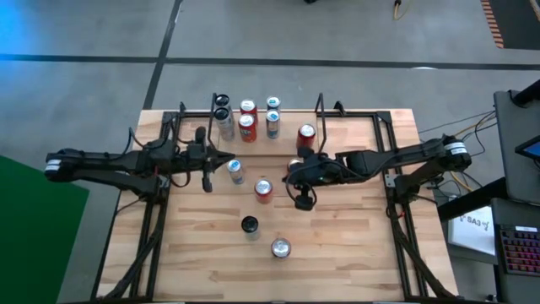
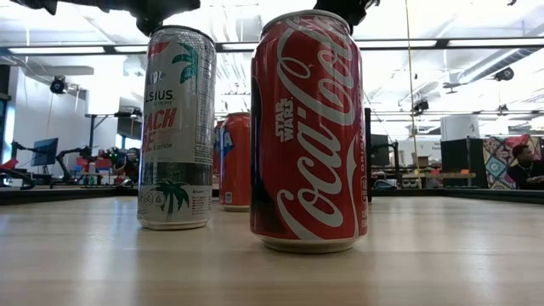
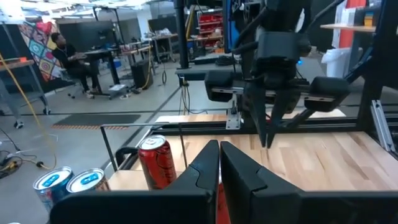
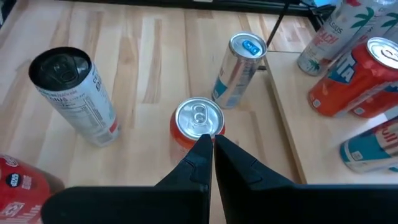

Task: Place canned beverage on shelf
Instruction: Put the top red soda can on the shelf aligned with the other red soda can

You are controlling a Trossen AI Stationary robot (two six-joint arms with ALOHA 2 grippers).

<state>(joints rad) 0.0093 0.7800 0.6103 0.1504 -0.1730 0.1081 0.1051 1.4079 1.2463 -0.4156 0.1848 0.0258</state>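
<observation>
Seven cans (image 1: pixel 246 119) on the shelf (image 1: pixel 268 145).

The bench (image 1: pixel 354 245) was pale, smooth wood with visible grain. The red can (image 2: pixel 308 132) was glossy metal, and the shelf (image 1: pixel 320 108) was a pale wooden board.
</observation>
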